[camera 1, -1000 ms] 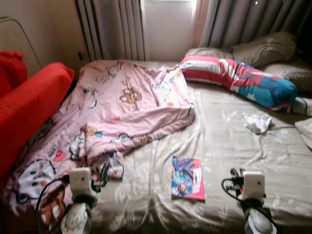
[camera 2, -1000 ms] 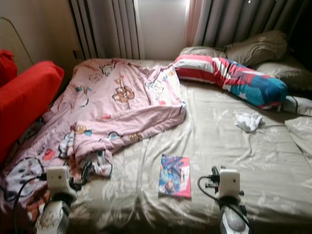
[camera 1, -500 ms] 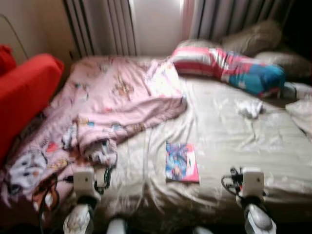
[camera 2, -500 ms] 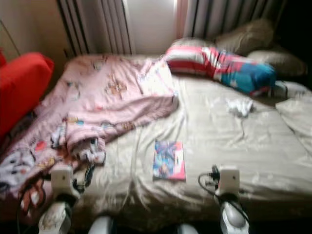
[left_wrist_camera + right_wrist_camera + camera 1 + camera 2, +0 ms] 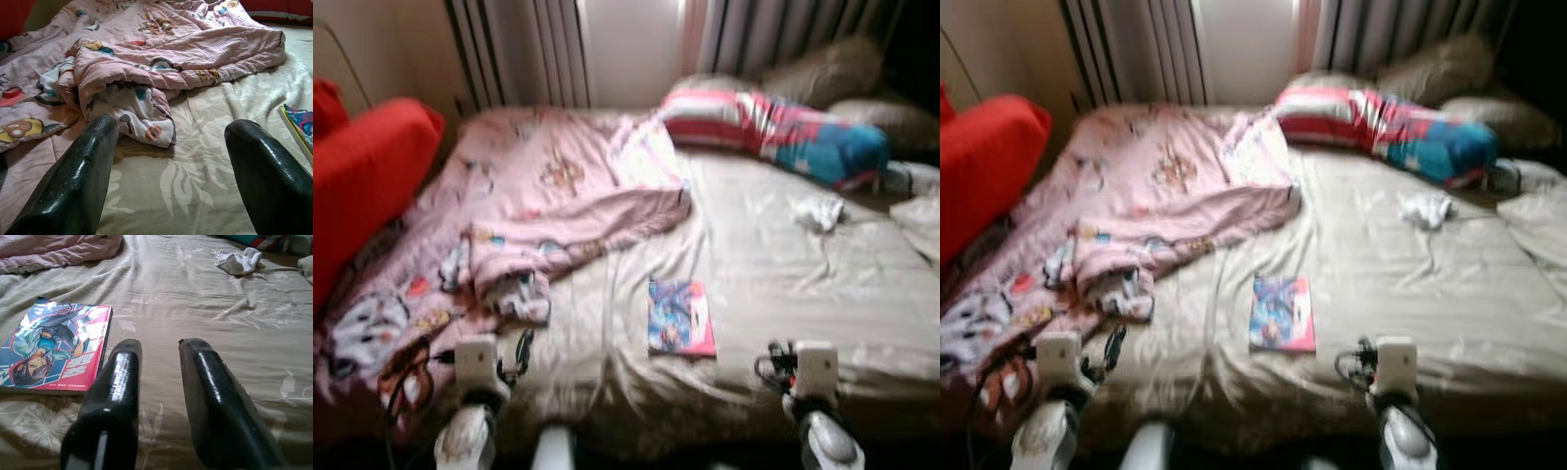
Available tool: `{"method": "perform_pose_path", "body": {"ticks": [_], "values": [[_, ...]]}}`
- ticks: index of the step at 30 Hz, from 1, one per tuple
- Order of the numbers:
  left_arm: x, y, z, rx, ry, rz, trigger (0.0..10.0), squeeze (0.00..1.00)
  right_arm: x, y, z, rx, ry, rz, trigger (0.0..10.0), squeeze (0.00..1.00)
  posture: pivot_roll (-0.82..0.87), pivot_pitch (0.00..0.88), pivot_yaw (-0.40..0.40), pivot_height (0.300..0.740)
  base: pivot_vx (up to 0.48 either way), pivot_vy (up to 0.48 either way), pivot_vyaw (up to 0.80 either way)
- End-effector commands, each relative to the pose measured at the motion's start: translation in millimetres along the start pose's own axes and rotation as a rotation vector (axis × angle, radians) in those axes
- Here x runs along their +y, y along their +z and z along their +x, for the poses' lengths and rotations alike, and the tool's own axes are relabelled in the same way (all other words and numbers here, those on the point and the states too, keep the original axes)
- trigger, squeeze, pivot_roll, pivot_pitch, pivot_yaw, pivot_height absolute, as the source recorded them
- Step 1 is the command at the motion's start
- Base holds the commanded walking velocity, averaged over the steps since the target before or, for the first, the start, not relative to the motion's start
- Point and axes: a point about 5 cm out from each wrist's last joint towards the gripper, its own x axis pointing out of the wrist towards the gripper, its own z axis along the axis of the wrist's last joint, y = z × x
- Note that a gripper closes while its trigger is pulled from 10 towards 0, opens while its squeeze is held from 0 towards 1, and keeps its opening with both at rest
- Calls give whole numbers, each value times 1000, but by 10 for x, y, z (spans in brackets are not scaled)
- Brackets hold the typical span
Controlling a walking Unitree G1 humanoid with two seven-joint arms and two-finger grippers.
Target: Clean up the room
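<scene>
A crumpled pink cartoon blanket (image 5: 558, 206) covers the left half of the beige bed (image 5: 783, 284). A colourful comic book (image 5: 679, 315) lies flat near the bed's front edge, at the middle. A small white cloth (image 5: 818, 211) lies bunched on the right. My left gripper (image 5: 171, 129) is open, its fingers wide apart, low over the sheet just short of the blanket's folded corner (image 5: 142, 117). My right gripper (image 5: 161, 343) hovers over bare sheet beside the book (image 5: 58, 347), its fingers a narrow gap apart and holding nothing.
A striped red, white and blue pillow (image 5: 773, 137) and beige pillows (image 5: 832, 73) lie at the head of the bed. A red sofa (image 5: 362, 176) stands against the bed's left side. Curtains (image 5: 519, 49) hang behind.
The whole picture has shifted and blurred as the camera moved, and more of the bed's front edge shows. Nothing on the bed has moved. Both arms have moved lower.
</scene>
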Motion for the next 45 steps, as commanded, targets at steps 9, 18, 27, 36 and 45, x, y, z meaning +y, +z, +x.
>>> {"method": "perform_pose_path", "body": {"ticks": [9,18,27,36,45], "values": [[36,75,50,-12,4,8,10000,0,63,54,57,-10,34,35,10000,1000,-13,0,-24,632,0,0,0],[30,115,87,-17,-9,18,10000,0,136,11,105,62,84,10,10000,0,-5,10,-12,632,0,0,0],[16,223,264,-23,-41,34,10000,0,250,84,210,74,102,25,10000,0,6,14,6,632,255,0,0],[-3,311,335,-51,-56,36,10000,0,202,76,195,65,93,24,10000,0,-7,55,16,632,312,0,269],[-98,425,475,-75,-85,27,10000,0,191,199,301,60,90,49,10000,0,-17,73,-1,632,271,0,0]]}}
